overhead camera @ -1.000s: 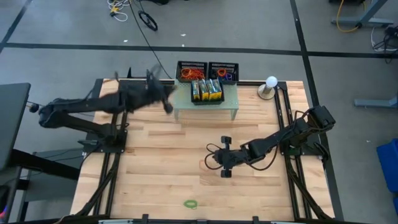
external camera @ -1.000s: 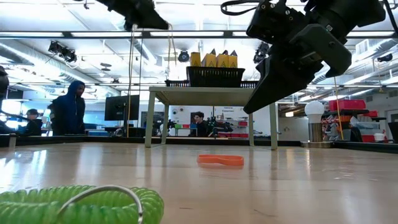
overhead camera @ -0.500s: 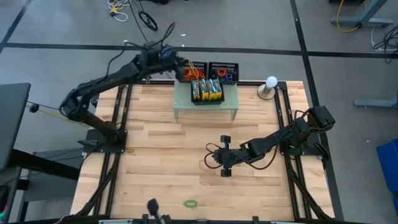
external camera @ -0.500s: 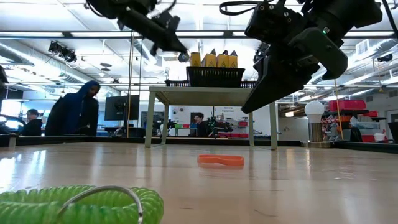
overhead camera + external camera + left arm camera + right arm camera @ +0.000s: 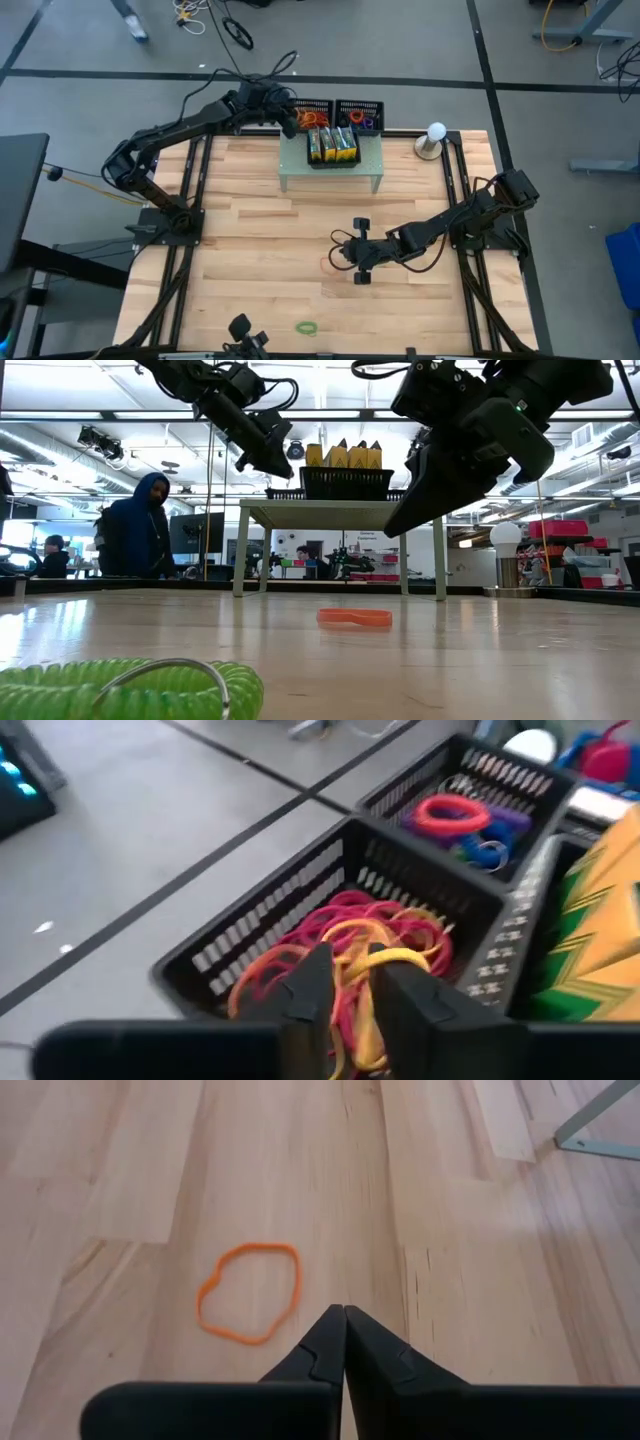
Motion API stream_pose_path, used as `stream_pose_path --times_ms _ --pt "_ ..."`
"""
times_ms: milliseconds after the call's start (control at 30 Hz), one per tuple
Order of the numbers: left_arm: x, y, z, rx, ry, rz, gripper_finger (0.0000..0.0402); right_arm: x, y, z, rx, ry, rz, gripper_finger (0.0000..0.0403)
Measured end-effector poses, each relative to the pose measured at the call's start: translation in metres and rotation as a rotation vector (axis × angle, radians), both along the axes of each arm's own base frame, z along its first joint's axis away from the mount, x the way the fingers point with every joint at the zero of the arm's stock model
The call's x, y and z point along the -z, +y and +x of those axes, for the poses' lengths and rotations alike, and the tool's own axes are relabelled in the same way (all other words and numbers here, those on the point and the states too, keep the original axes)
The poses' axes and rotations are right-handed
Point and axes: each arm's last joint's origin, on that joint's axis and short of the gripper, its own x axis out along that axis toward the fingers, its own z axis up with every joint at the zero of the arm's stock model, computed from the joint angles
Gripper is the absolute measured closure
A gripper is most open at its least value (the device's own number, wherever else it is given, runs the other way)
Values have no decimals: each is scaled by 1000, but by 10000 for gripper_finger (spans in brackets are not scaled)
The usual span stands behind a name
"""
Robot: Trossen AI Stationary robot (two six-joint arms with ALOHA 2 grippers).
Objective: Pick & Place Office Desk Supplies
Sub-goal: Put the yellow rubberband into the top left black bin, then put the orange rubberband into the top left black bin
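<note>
The left pincer [image 5: 289, 122] hangs above the far edge of the bench [image 5: 250, 250], right over the left-hand black mesh tray [image 5: 250, 935], which holds a heap of red, orange and yellow rubber bands [image 5: 345, 945]; its fingers [image 5: 310, 985] stand slightly apart with a narrow gap, and a yellow band shows in that gap, though I cannot tell whether they touch it. The neighbouring mesh tray [image 5: 480, 770] holds coiled loops in red, purple and blue [image 5: 470, 820]. Just beside both trays, the yellow-and-green crayon boxes [image 5: 332, 144] stand upright in a third tray on top of the pale green riser [image 5: 365, 170]. The right pincer [image 5: 346, 255] hovers above mid-bench, its fingers [image 5: 330, 1345] pressed together and holding nothing. A single orange rubber band [image 5: 250, 1292] lies flat on the wood just ahead of its tips, apart from them. A green coiled loop [image 5: 306, 327] rests near the front edge of the bench, well apart from both arms. The wood between the riser and the front edge is otherwise open. A white lamp [image 5: 434, 135] stands at the far right corner. A person in a dark hooded top [image 5: 140, 530] stands in the room beyond the bench.
</note>
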Motion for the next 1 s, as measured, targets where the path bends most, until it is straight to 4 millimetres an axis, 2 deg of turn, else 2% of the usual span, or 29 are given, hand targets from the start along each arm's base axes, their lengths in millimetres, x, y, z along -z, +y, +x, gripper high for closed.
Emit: stream_pose_path --times_ms 267,400,533,633,767,833,933,1000 --pt "-2 -3 -5 -18 120 14 235 0 0 0 0 -3 1 392" --pt "-24 -5 -8 -23 155 17 200 0 0 0 0 -3 1 392" --pt "-49 -11 -16 -39 264 29 190 0 0 0 1 -3 2 392" --pt "-66 -25 -23 -42 354 49 208 0 0 0 5 -4 6 392" --pt "-71 -61 -32 25 328 84 272 2 -1 0 6 -11 8 392" --pt "-61 -80 -35 79 282 112 312 7 -4 -3 10 -24 12 392" --pt "-33 -110 -41 155 204 145 368 16 -9 -6 18 -75 42 394" --pt "-13 -131 -46 214 122 176 391 22 -12 -10 20 -101 55 397"
